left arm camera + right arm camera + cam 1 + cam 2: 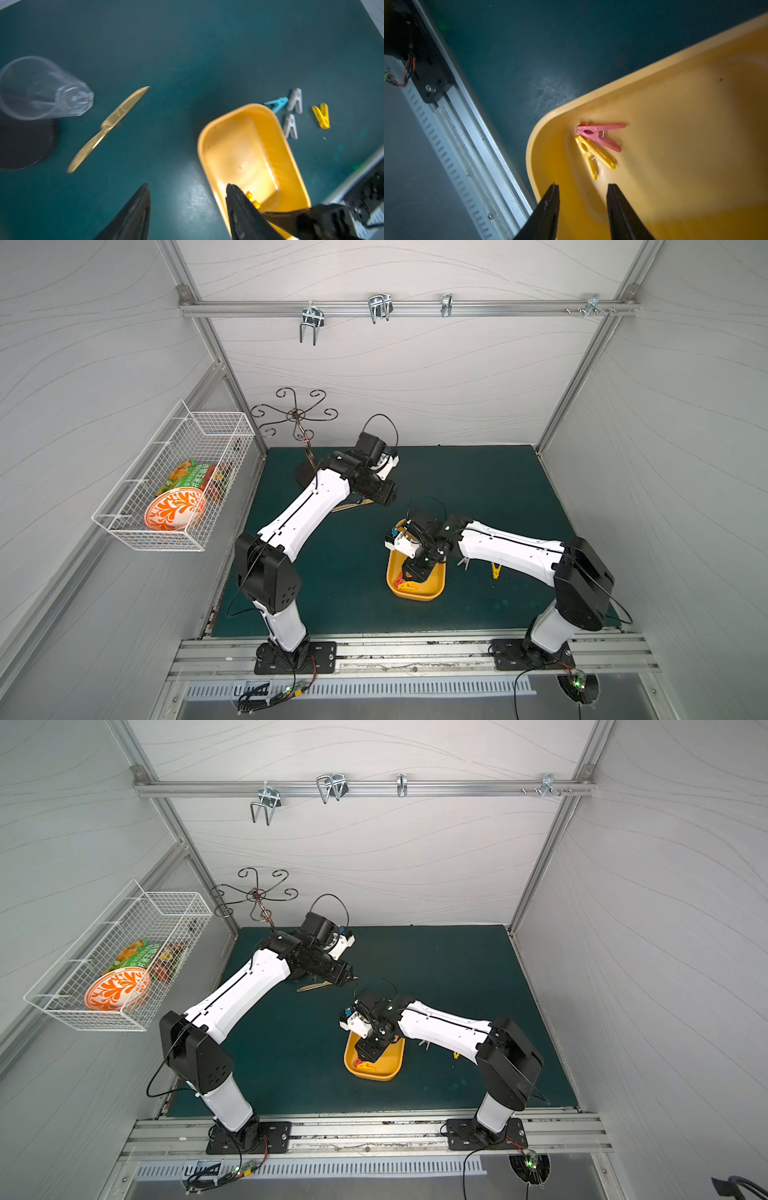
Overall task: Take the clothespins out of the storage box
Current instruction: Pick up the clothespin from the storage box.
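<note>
Right gripper (582,186) hangs just above the near end of the orange-yellow box (685,166), jaws parted and holding nothing; a red peg (598,135) and a yellow peg (591,155) lie side by side in the box's near left corner; right of the box, on the green mat (187,52), lie a blue peg (278,103), two grey pegs (295,100) and a second yellow peg (321,116); left gripper (187,185) hovers farther back, spread and empty, near a gold knife (108,128).
</note>
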### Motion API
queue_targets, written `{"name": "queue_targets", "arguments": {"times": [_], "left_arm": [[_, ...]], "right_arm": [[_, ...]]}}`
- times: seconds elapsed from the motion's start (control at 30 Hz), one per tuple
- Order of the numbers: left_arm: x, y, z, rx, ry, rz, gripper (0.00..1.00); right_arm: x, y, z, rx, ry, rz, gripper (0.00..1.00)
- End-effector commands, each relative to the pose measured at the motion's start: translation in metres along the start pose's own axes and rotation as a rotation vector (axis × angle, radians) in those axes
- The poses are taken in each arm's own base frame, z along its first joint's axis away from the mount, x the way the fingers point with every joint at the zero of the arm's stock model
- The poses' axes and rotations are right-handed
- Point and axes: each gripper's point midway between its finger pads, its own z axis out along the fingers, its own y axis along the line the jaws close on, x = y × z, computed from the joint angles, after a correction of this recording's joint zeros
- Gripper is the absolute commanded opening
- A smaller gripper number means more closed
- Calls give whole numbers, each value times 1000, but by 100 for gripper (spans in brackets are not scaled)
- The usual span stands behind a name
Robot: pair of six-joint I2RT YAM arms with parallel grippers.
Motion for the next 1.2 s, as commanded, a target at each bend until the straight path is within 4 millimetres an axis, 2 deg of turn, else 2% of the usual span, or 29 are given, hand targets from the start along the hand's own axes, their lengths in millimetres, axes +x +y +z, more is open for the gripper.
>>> {"name": "queue_targets", "arguments": {"times": [0.0, 0.07, 0.17, 0.37, 0.53, 0.7, 1.17], "left_arm": [[-3, 18, -18, -18, -30, -45, 62], [-2, 27, -21, -27, -33, -68, 62], [1, 38, -24, -35, -30, -101, 62], [2, 62, -32, -52, -44, -183, 62], [4, 77, -37, -66, -48, -239, 62], [8, 94, -45, -86, -61, -292, 62], [10, 105, -52, -85, -77, -344, 62]], "right_arm": [[-12, 4, 6, -46, -16, -175, 43], [-5, 4, 11, -86, 21, -228, 46], [4, -1, 13, -106, 32, -285, 44], [6, -7, 13, -78, 31, -348, 45], [18, -8, 19, -84, 56, -426, 48], [18, -11, 22, -82, 43, -492, 47], [14, -17, 58, -74, 69, -548, 45]]}}
